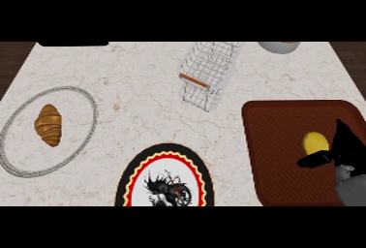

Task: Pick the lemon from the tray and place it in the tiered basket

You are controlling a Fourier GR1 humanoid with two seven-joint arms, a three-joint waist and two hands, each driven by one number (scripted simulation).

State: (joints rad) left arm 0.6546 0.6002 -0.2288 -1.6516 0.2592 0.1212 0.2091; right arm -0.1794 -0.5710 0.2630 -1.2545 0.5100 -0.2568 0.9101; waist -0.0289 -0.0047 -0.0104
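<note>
- The lemon (315, 141) lay on the brown tray (279, 126), at the counter's 4 o'clock
- The right hand (348, 144) was open, fingers at the lemon's 3 o'clock and thumb at its 6, apparently bracketing it for a grasp
- The wire tiered basket (207, 72) stood well apart, at the tray's 11 o'clock

On the counter (143, 97), a tray (275, 145) sits at the right with a lemon (315, 142) on it and the robot's right hand (349, 145) just right of the lemon. A tiered basket (208, 72) stands behind the tray, towards the centre, with a bowl (279, 46) at the far edge to its right. At the left a croissant (49, 125) lies on a plate (75, 143), and a second plate (136, 172) lies at the near edge between that plate and the tray.
</note>
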